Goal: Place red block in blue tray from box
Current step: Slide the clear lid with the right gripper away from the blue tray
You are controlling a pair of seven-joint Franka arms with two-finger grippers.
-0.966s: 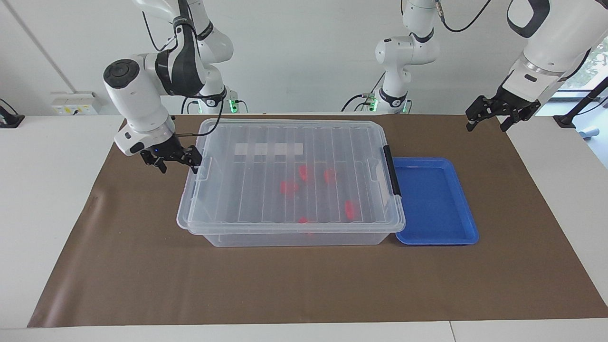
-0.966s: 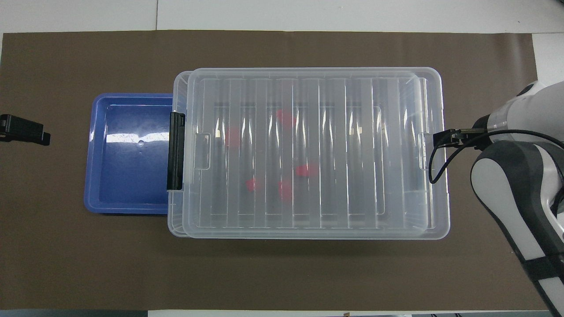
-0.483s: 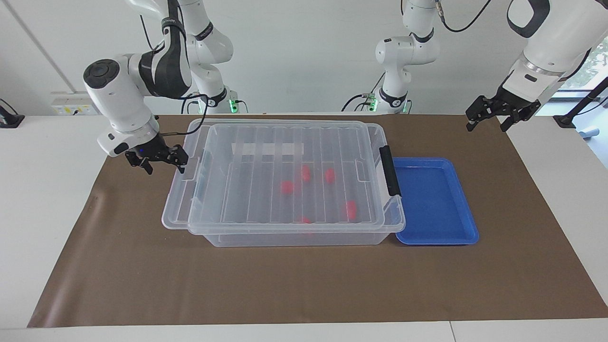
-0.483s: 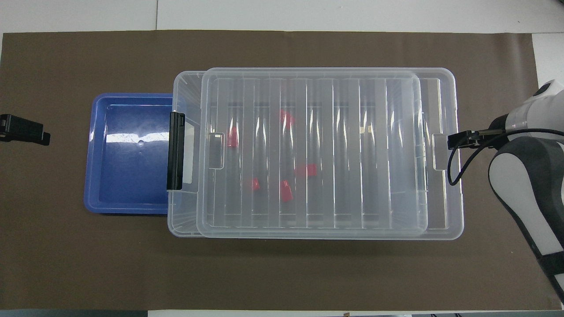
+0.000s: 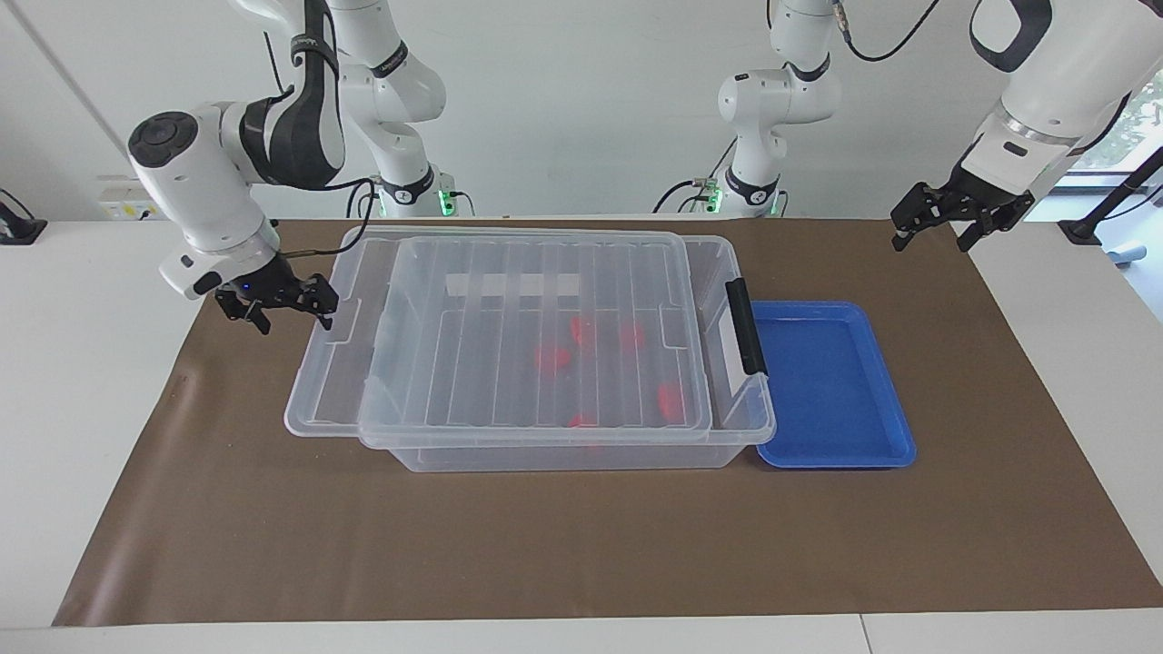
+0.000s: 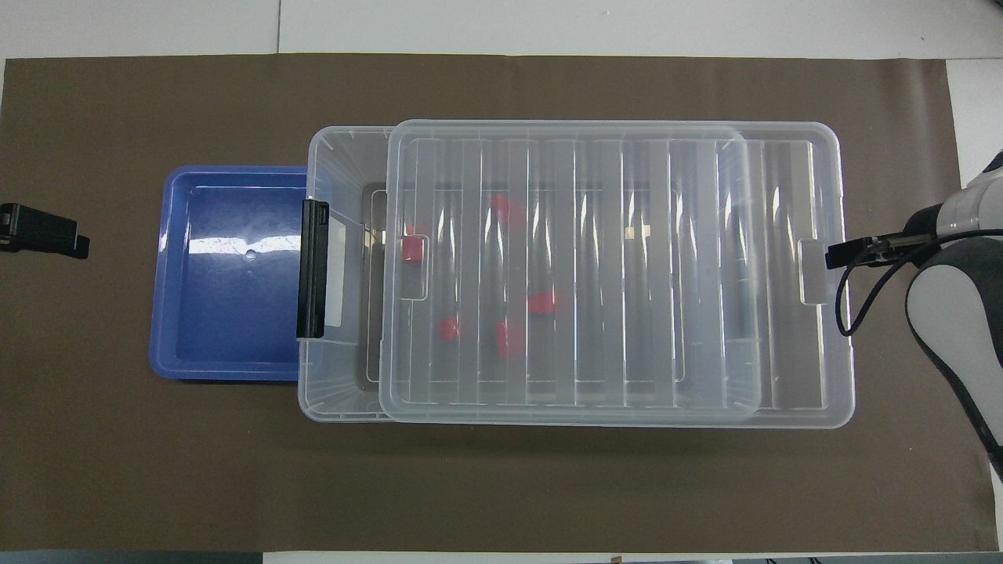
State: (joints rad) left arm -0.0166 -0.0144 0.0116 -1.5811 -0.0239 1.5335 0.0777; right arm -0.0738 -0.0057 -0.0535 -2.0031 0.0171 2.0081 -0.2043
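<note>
The clear box (image 5: 563, 456) stands mid-table with several red blocks (image 5: 550, 357) inside, also seen in the overhead view (image 6: 413, 249). Its ribbed lid (image 5: 509, 336) lies shifted toward the right arm's end, so a strip of the box is uncovered by the black clip handle (image 5: 745, 327). My right gripper (image 5: 289, 309) is open at the lid's end tab (image 6: 813, 270). The blue tray (image 5: 831, 386) sits empty beside the box's handle end. My left gripper (image 5: 954, 222) waits open, up over the mat corner at the left arm's end.
A brown mat (image 5: 581, 554) covers the table under everything. The lid (image 6: 627, 274) overhangs the box end toward the right arm's base. White table (image 5: 82, 381) shows around the mat.
My right gripper has drawn the lid steadily toward the right arm's end, uncovering more of the box beside the handle. The left arm has not moved.
</note>
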